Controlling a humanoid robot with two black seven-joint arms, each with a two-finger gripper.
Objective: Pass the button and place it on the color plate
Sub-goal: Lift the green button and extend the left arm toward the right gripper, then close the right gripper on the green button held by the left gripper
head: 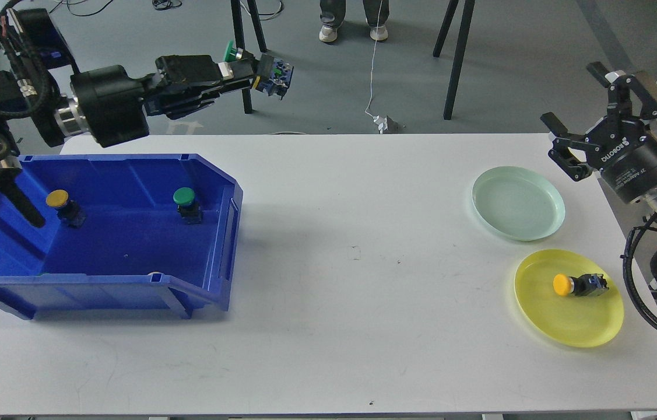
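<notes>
Gripping apparently a green button, left hand; right hand spread empty.

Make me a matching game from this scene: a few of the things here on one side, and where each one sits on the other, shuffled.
Things:
1. yellow button lying on its side
2. green button standing upright
3. green button held up in the air
4. pale green plate

Places:
A. in the left gripper
B. bare on the table
C. in the blue bin
D. on the yellow plate

Pairs: 1-D, 2-C, 3-A, 4-B
</notes>
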